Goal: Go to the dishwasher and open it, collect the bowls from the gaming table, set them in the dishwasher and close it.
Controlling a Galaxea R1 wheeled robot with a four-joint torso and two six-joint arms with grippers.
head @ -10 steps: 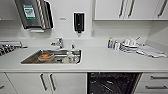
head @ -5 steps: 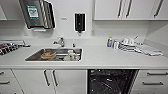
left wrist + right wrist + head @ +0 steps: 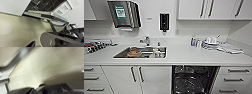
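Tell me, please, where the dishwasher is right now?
In the head view the dishwasher is built in under the counter, right of the sink, between white cabinet doors and drawers, its dark racks exposed.

The head camera looks from high up, straight at the counter (image 3: pixel 184 56) and open dishwasher (image 3: pixel 194 80). The left wrist camera sits low, also seeing the dishwasher (image 3: pixel 46 6). The right wrist camera faces the floor (image 3: pixel 50 65) closely.
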